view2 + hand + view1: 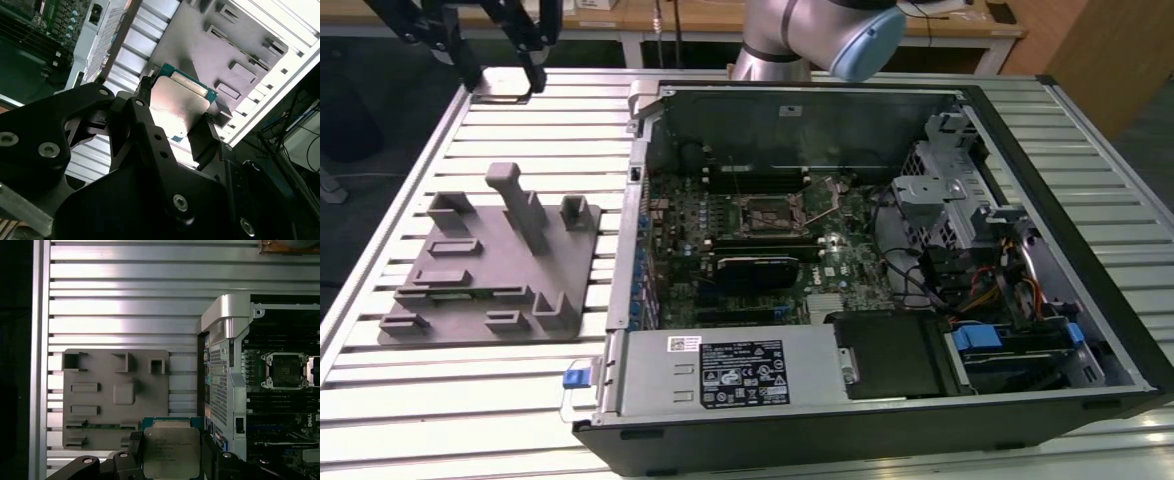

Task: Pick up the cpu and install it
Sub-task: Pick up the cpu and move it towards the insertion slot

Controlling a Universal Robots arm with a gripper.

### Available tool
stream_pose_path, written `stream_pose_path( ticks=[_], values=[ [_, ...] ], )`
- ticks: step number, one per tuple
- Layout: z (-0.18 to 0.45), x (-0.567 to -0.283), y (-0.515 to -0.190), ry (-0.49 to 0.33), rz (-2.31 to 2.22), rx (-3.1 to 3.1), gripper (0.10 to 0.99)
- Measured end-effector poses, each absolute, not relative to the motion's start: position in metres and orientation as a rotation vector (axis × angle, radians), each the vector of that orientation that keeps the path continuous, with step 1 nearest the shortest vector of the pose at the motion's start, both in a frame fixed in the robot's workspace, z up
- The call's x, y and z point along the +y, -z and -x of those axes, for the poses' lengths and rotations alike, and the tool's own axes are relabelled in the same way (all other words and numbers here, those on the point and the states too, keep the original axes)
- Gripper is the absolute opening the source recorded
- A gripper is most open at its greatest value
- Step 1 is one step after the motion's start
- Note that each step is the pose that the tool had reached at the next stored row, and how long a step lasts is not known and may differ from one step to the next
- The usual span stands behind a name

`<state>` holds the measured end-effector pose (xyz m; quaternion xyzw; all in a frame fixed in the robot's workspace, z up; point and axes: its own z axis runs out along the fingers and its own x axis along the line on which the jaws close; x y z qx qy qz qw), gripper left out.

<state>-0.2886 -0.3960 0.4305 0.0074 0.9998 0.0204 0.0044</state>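
Here, toward the exterior view's left edge of the slatted table (400, 400), the grey fixture block (487, 265) lies flat, its recesses probably shaped to present parts. In both wrist views the gripper (170, 440) is clamped on the cpu (171, 457), fingers (202, 142) pinching two opposite edges, likely to spare its faces. The chip hangs between them, above the table between block and open computer case (801, 115), whose socket (765, 212) appears empty.

Nothing's reading clearly for me: faint print is sitting on the cpu (171, 452), and a black label (744, 374) and white sticker (682, 343) are showing on the power supply (654, 385).
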Motion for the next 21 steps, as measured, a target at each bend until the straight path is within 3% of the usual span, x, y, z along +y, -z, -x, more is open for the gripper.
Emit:
stream_pose_path(
  ticks=[21],
  values=[
    [0.229,-0.396,-0.43,-0.064,-0.023,3.135,0.545]
  ],
)
